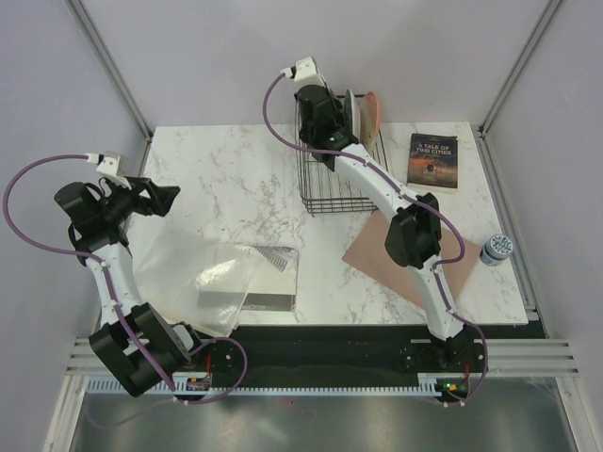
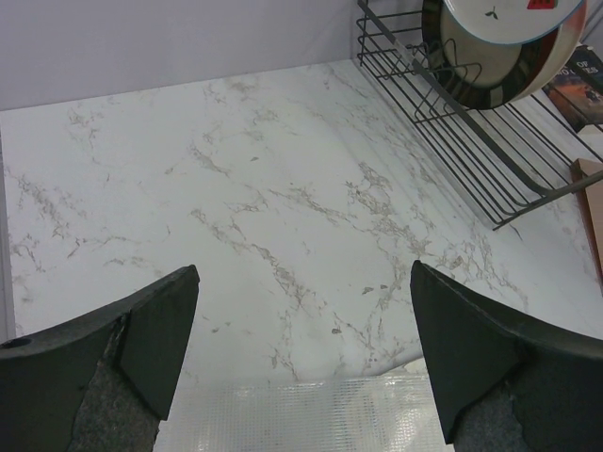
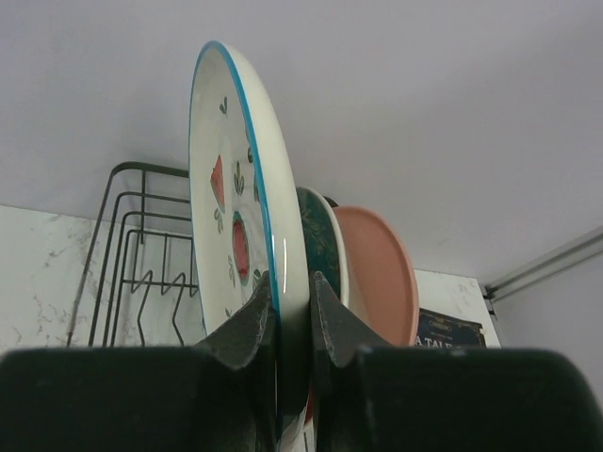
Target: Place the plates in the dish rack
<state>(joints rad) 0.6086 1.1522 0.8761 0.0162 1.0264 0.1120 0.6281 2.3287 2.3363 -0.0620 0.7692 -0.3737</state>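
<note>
- Right gripper point(image 1: 327, 105), top view: over the dish rack point(image 1: 337, 188), at its far end, where plates point(image 1: 366, 108) stand on edge. Book point(image 1: 433, 160) reads "A TALE OF TWO CITIES".
- Left wrist view: left gripper point(image 2: 303, 278) spread wide, empty, hanging above the desk point(image 2: 236, 188).
- Right wrist view: clamped on the fruit-marked plate point(image 3: 226, 188) rim, upright, judged for slotting between prongs.

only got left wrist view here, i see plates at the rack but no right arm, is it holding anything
Observer: Yes, the right gripper is shut on the rim of the white plate with red fruit marks, held upright.
Operator: anything behind that plate
Observer: Two more in the right wrist view, a teal-patterned plate and then a pink plate.
Operator: where along the rack
Observer: From the top view, at the far end of the dish rack.
</note>
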